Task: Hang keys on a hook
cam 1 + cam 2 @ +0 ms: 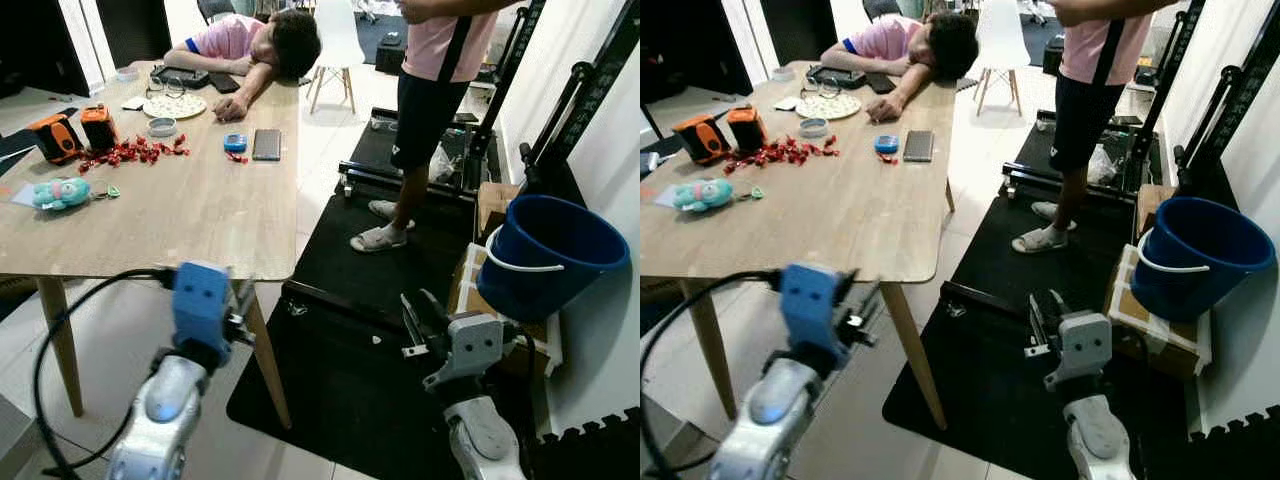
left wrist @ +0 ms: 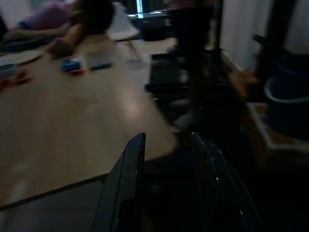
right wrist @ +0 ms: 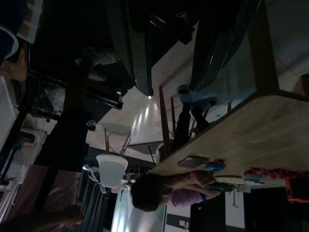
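My keys point(image 1: 102, 189) lie on the wooden bench point(image 1: 190, 215) at about ten o'clock from me: a small ring with a green tag, just beside a teal plush toy point(image 1: 60, 192) near the bench's left edge. My left pincer point(image 2: 169, 193) hovers low by the bench's near edge, fingers spread and empty. My right pincer point(image 1: 420, 318) hangs over the black mat point(image 1: 350, 380) at four o'clock, fingers apart, holding nothing.

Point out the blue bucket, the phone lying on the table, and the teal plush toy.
blue bucket point(image 1: 540, 270), left eye view, on its outer wall.
phone point(image 1: 267, 144), left eye view, middle of its dark face.
teal plush toy point(image 1: 58, 193), left eye view, on its body.
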You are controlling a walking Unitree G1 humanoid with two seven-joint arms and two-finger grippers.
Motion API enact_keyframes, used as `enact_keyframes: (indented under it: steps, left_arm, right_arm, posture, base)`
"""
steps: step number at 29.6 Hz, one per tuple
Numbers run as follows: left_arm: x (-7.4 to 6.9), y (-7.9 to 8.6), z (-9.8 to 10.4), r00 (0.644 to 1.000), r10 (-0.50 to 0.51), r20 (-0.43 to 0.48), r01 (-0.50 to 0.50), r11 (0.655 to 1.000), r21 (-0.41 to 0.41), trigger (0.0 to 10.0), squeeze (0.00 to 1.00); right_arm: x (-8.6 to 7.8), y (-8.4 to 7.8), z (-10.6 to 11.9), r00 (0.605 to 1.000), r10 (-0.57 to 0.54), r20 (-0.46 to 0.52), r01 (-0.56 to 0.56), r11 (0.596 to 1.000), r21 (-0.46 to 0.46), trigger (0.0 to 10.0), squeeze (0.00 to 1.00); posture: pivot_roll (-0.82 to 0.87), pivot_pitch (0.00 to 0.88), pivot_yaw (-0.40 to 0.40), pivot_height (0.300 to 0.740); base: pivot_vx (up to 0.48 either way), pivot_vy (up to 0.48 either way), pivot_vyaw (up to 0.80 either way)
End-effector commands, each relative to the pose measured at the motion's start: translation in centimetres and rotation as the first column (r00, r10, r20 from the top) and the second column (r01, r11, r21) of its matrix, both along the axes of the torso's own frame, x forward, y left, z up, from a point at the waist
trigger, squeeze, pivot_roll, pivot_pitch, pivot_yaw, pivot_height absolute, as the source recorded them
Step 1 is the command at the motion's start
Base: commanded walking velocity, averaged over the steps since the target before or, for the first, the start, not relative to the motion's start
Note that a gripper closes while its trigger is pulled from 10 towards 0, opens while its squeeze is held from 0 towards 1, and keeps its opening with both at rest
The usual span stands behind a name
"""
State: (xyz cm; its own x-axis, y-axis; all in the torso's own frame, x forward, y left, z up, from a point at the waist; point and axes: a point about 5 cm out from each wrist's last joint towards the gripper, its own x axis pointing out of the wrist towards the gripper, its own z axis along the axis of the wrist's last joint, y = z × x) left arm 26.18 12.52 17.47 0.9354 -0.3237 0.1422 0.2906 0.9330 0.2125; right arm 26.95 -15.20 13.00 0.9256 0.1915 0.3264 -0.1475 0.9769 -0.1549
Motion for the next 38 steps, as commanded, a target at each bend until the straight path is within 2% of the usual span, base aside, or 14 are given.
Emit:
enact_keyframes:
  steps: [1,7,13,22,38]
  left_arm:
    - [-0.4,-0.4,0.4,0.999,-0.039,0.033,0.037,0.998,0.044,10.0,0.00]
    - [-1.3,-0.7,0.8,0.993,-0.113,0.033,0.110,0.990,0.090,10.0,0.00]
    - [-1.5,-1.0,0.7,0.994,-0.108,0.015,0.106,0.990,0.093,10.0,0.00]
    - [-1.0,-1.0,1.0,0.996,-0.077,0.046,0.072,0.993,0.098,10.0,0.00]
    - [-0.8,-0.7,1.0,0.998,-0.044,0.049,0.039,0.994,0.100,10.0,0.00]
  right_arm:
    - [-0.3,0.2,-0.1,1.000,0.002,-0.016,-0.002,1.000,-0.008,10.0,0.00]
    - [-0.2,0.0,-0.3,0.999,-0.008,-0.049,0.008,1.000,0.002,10.0,0.00]
    - [0.1,-0.6,-0.1,0.997,-0.030,-0.075,0.031,0.999,0.017,10.0,0.00]
    - [0.0,-0.2,0.5,0.997,-0.022,-0.068,0.024,0.999,0.033,10.0,0.00]
    - [0.1,0.3,0.6,0.997,-0.001,-0.082,0.003,0.999,0.035,10.0,0.00]
  posture:
    - [0.11,0.119,-0.001,0.740]
    - [0.12,0.116,-0.005,0.740]
    - [0.12,0.116,-0.006,0.740]
    - [0.11,0.116,-0.001,0.740]
    - [0.12,0.119,-0.008,0.740]
  base:
    - [0.000,0.000,0.00]
    - [0.000,0.000,0.00]
    - [0.000,0.000,0.00]
    - [0.000,0.000,0.00]
    - [0.466,0.000,0.00]
